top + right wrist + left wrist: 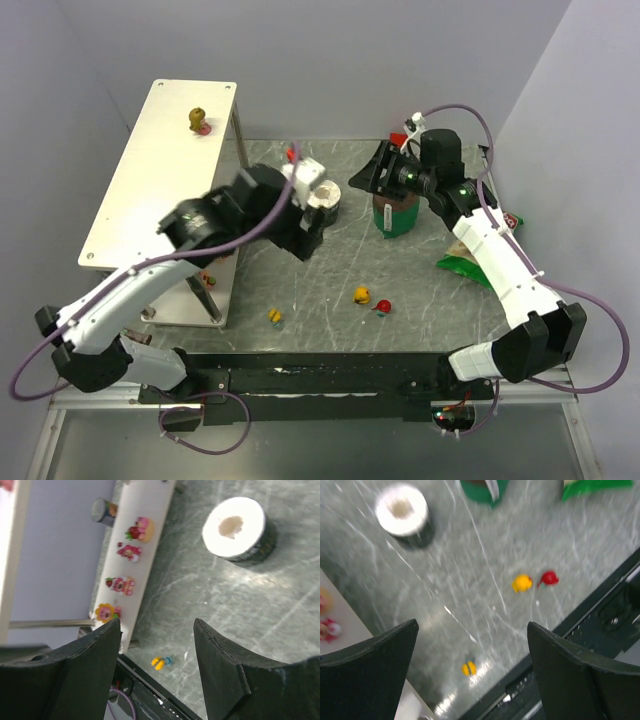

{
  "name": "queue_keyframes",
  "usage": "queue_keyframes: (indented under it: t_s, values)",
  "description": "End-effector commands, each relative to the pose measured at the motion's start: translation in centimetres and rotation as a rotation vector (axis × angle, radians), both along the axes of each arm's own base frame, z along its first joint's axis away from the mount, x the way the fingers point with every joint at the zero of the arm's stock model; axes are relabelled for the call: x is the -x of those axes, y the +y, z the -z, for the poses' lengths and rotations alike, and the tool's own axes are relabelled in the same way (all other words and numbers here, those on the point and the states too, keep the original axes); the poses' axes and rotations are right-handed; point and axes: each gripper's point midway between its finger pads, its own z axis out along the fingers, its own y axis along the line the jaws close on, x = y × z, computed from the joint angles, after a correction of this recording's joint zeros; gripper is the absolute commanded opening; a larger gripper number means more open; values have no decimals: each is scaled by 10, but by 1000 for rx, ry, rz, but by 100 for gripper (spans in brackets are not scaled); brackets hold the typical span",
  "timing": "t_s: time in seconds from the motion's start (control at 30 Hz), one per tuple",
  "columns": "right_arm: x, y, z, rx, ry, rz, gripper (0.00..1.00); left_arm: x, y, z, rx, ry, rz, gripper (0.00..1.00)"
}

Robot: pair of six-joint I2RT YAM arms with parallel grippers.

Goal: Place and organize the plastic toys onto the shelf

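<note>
Small, brightly coloured plastic toys [120, 585] are sitting in three places. Four pink, red and yellow figurines are lining the lower tier of the white metal shelf [150, 170] at the bench's left side. A yellowish figure [199, 122] on a pink base is standing near the far end of the shelf's flat top. Three more are lying loose on the grey marbled bench [330, 270]: a yellow toy [362, 295] just beside a red toy [382, 305], and a yellow-and-blue toy [274, 316] nearer the shelf's legs. The left gripper [472, 625] is hanging over the bench beside the shelf, its jaws spread wide and pinching nothing. The right gripper [156, 621] is hovering at the far side, its jaws likewise parted around empty air. A dark-sided cup [325, 203] with a broad white rim is standing mid-bench, showing a pale hollow whose contents cannot be made out. A green container [395, 218] is standing under the right arm, its contents hidden, with a green bag [462, 265] lying to its right.
</note>
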Motion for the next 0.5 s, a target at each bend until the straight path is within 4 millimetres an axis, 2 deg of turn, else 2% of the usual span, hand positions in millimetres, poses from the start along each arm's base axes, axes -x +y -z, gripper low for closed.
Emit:
queue_keyframes:
  t_s: [0.0,0.07,0.13,0.17,0.23,0.27,0.33,0.37,0.43,0.47]
  values:
    - [1,-25,-1,51,5,112,68,20,-13,30,-60,60,-85,93]
    - [0,-34,6,72,27,152,69,28,-19,52,-106,94,-130,91]
    - [-2,-40,12,79,37,173,70,38,-23,85,-164,133,-166,88]
    - [-2,-42,13,78,39,182,70,43,-18,109,-215,158,-182,86]
    - [-3,-45,17,79,50,193,70,52,-15,131,-224,196,-229,82]
    - [-4,-46,18,80,51,195,70,58,-6,155,-271,222,-239,80]
    - [-6,-48,21,88,59,198,70,63,-6,167,-217,242,-265,77]
    - [-6,-48,23,90,64,198,70,67,3,186,-242,256,-272,76]
    - [-7,-48,27,96,78,199,71,67,2,190,-187,258,-290,76]
    - [-7,-48,29,100,82,196,71,67,9,199,-203,253,-316,76]
